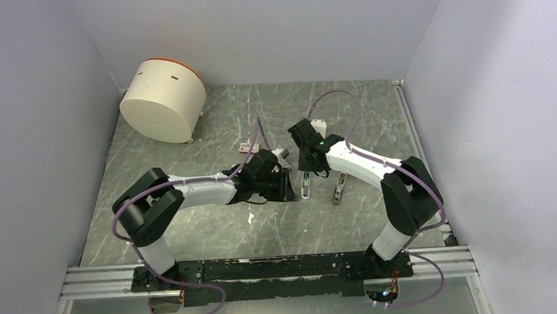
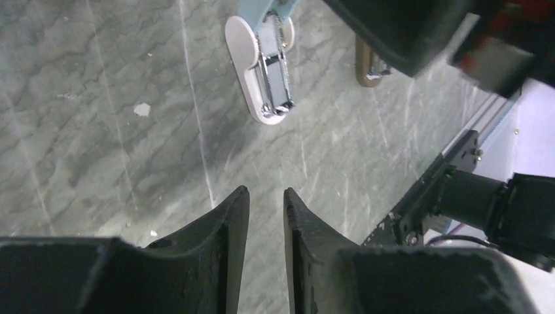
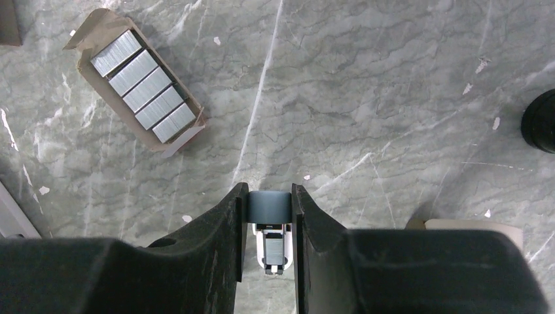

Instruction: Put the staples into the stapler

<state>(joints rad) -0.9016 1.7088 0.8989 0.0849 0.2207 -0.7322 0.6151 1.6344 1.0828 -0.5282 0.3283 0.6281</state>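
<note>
The stapler [image 1: 306, 187] lies on the marble table between the arms, with its white base and open metal channel [image 2: 267, 78] showing. My right gripper [image 3: 269, 191] is shut on the stapler's grey‑blue top cover [image 3: 268, 208], which is raised over the white base [image 3: 271, 252]. An open cardboard tray of staples [image 3: 141, 88] with several grey strips lies to the gripper's far left. A small red and white box [image 1: 246, 147] lies behind the left arm. My left gripper [image 2: 266, 196] is slightly open and empty, low over the table just short of the stapler.
A brown elongated item [image 1: 340, 190] lies right of the stapler and also shows in the left wrist view [image 2: 366, 65]. A large white cylinder [image 1: 163, 98] stands at the back left. White walls enclose the table; a rail [image 1: 267, 273] runs along the near edge.
</note>
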